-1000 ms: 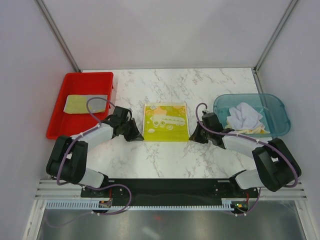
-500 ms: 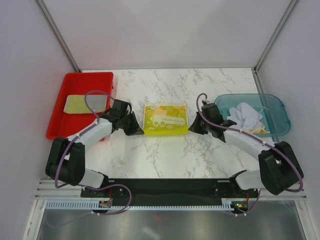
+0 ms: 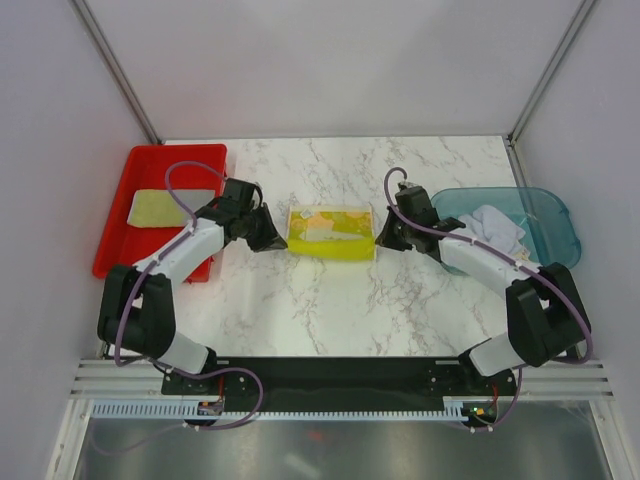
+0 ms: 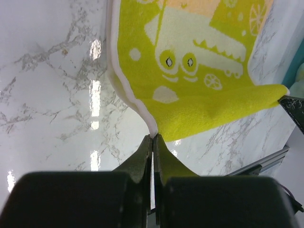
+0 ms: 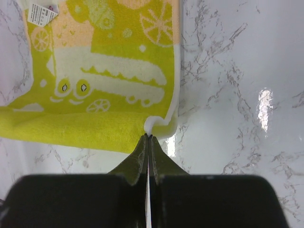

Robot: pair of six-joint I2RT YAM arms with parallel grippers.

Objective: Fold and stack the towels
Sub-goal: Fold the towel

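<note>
At the far left, a red tray (image 3: pixel 118 215) holds a folded yellow-green towel (image 3: pixel 150 208), lying flat in its middle. Just right of the tray, the left gripper (image 3: pixel 272 236) has its fingers pressed together on the near-left corner of a bright yellow-green crocodile towel (image 3: pixel 332 232), pinching the white hem. This towel sits at the centre of the marble table (image 3: pixel 330 310), its far part flat on the surface and its near edge raised off the table, slung between the two arms. The right gripper (image 3: pixel 384 238) is likewise clamped tight, nipping the towel's near-right corner at the hem. A small white label (image 5: pixel 42 13) shows at a far corner of the cloth. Farthest right, a translucent teal bin (image 3: pixel 566 232) contains a crumpled white-grey towel (image 3: pixel 497 222), partly behind the right arm.
</note>
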